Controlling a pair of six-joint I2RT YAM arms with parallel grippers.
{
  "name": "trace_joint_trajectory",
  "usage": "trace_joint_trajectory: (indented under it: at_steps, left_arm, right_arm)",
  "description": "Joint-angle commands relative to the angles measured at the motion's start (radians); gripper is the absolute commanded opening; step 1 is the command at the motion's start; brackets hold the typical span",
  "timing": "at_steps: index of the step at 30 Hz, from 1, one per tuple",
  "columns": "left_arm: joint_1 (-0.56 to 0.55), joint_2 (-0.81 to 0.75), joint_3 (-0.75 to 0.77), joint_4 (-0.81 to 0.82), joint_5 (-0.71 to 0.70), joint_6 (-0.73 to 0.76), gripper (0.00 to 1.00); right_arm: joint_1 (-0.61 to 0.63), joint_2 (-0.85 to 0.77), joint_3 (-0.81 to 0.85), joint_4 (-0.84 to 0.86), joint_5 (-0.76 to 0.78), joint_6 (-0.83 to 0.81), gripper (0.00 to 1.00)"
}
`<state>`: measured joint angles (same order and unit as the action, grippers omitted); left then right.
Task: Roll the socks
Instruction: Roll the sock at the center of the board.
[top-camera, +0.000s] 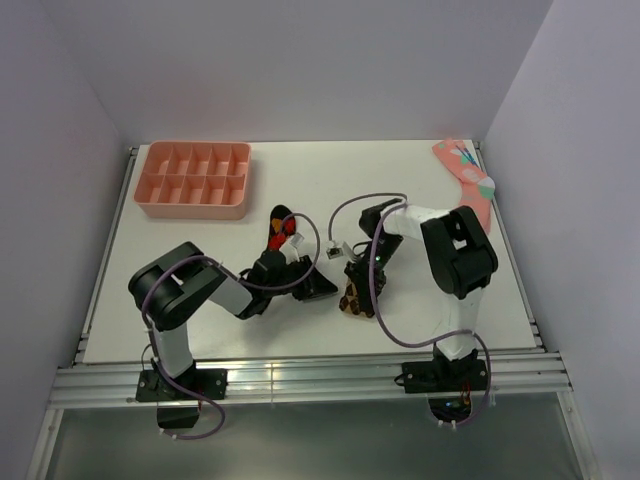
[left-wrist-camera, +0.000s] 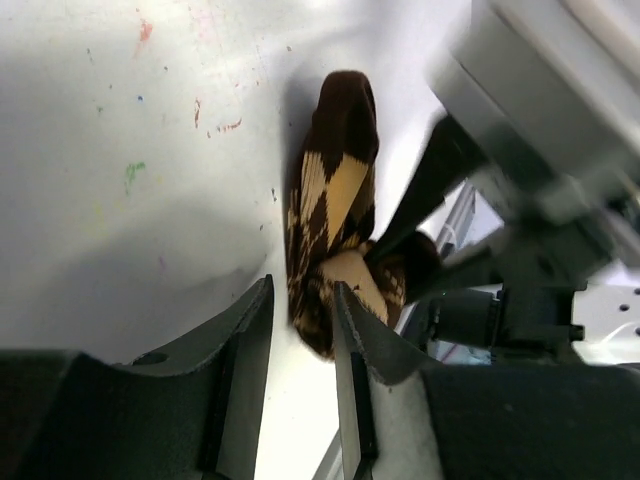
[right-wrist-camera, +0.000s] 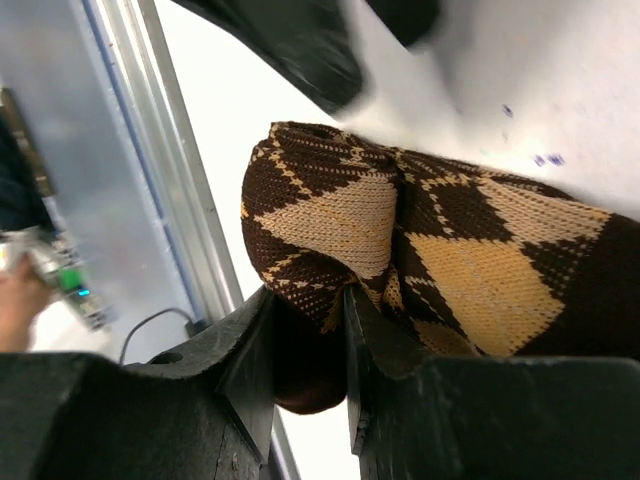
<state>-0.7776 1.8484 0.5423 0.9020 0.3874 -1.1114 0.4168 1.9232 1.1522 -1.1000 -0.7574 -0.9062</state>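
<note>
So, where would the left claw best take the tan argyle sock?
Take the tan argyle sock at its dark far end: it lies flat, narrow and free on the table. Come from above, jaws across its width; the right claw pinches the bunched end.

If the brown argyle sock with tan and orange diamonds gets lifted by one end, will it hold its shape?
Probably not: the brown knit argyle sock with tan and orange diamonds folds and bunches at the right gripper, so it would likely droop. Its knit looks grippy, unlikely to slip.
</note>
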Motion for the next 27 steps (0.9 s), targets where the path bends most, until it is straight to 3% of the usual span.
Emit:
trace_joint_trajectory:
  at_steps: [1,7,14,27]
  left_arm:
    - [-0.031,-0.075,-0.034,0.129,-0.085,0.073,0.34]
    - [-0.149,-0.182,-0.012,-0.011,-0.241,0.397,0.37]
    - [-0.209,-0.196,0.053,-0.149,-0.309,0.608,0.41]
    - [-0.27,-0.233,0.028,-0.193,-0.441,0.708,0.43]
  right_arm:
    - [-0.041,0.083,0.058,-0.035,0.133,-0.077,0.0]
    - [-0.064,0.207,0.22,-0.152,0.158,-0.094,0.0]
    - [-0.062,0.276,0.311,-0.224,0.204,-0.065,0.01]
    - [0.034,0.347,0.408,-0.236,0.193,-0.011,0.01]
